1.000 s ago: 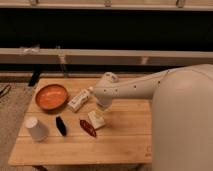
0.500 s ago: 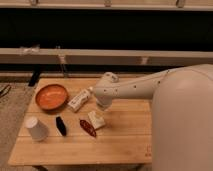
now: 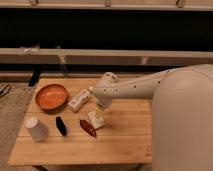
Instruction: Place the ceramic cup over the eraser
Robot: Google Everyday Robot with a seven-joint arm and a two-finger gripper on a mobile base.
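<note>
The ceramic cup is a small white tapered cup standing mouth-down at the front left of the wooden table. The eraser, a slim black bar, lies just to the right of the cup, apart from it. My gripper hangs at the end of the white arm over the middle of the table, above the pale block, well to the right of the cup and the eraser. It holds nothing that I can see.
An orange bowl sits at the back left. A white tube-shaped bottle lies beside it. A dark red oblong thing and a pale rectangular block lie near the middle. My large white arm body fills the right side.
</note>
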